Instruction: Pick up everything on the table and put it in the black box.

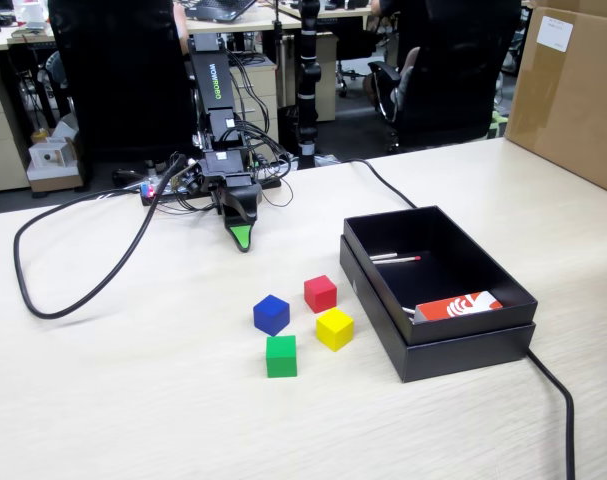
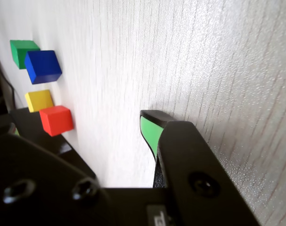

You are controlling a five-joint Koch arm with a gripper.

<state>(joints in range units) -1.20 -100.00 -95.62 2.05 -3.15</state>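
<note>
Fixed view: four cubes, red [image 1: 320, 293] nearest, likely light, rigid, flat-sided; pinch opposite faces; gripper [image 1: 241, 238] empty, jaw gap unclear.

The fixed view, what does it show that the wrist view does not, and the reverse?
Only the fixed view clearly shows the orange-and-white card and white sticks inside the black box, and the brown carton.

Only the wrist view shows the claw close up.

Both show the blue cube, red cube, yellow cube, green cube and the table.

Dim office, black chairs [image 1: 453, 70], desks [image 1: 233, 20], brown carton [image 1: 573, 90]
</note>
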